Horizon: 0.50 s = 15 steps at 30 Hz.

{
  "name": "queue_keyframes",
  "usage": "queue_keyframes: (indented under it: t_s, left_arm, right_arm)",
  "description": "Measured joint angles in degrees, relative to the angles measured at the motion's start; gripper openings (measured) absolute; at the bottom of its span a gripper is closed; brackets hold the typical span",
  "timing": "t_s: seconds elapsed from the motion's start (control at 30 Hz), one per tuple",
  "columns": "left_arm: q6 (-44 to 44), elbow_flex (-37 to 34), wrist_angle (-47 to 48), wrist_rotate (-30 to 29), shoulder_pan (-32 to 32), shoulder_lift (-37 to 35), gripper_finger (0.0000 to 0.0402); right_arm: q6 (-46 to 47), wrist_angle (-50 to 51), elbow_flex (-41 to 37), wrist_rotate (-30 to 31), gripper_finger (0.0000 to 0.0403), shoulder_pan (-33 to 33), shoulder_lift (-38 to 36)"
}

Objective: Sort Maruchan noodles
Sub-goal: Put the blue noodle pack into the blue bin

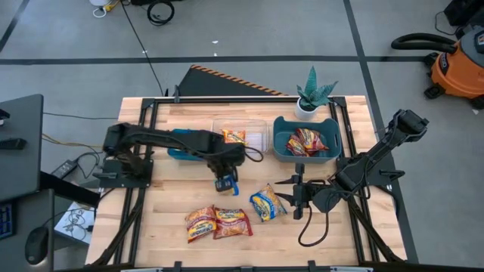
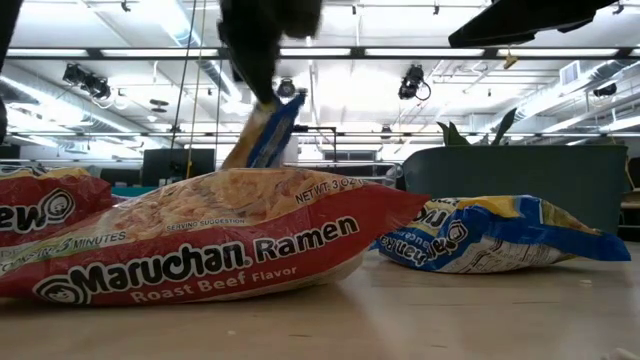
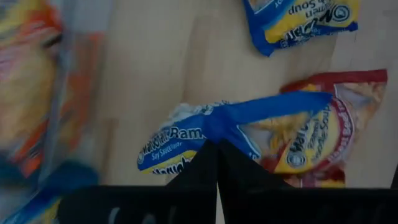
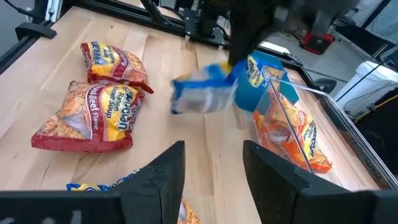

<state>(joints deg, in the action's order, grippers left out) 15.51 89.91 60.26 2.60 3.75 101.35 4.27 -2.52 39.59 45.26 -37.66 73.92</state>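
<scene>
My left gripper (image 1: 224, 178) hangs over the table's middle, shut on a blue-and-yellow noodle packet (image 3: 186, 140), which also shows as the blurred packet (image 4: 202, 93) in the right wrist view. My right gripper (image 4: 212, 167) is open and raised, just right of a second blue-and-yellow packet (image 1: 266, 202) that lies flat on the table. Two red packets (image 1: 200, 224) (image 1: 234, 221) lie side by side near the front edge. An orange packet (image 1: 234, 137) sits in the clear bin (image 1: 257, 125). Red packets (image 1: 307, 140) lie in the right teal bin (image 1: 278, 143). My left gripper pinches the blue-and-yellow packet between its two fingers at a crumpled end, coming from above and pointing down. The packet (image 2: 266, 130) hangs tilted below the fingers, and the right wrist view shows it clear of the table.
A second teal bin (image 1: 181, 145) sits under my left arm, left of the clear bin. A potted plant (image 1: 311, 97) stands at the far edge behind the right teal bin. Bare wood shows between the bins and the loose packets.
</scene>
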Motion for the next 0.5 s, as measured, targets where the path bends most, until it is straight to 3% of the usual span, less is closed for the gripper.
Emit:
queue_keyframes:
  t_s: [0.27, 0.5]
  left_arm:
    - [5.8, 0.0, 13.4, -7.7, 0.5, -9.4, 0.0001]
    - [7.1, 0.0, 26.8, -20.0, -2.0, -14.1, 0.0001]
  right_arm:
    - [-1.1, -0.5, 0.0, 0.0, 0.0167, 0.0, 0.0]
    - [-1.5, -1.4, 0.0, -0.4, 0.0167, 0.1, 0.0]
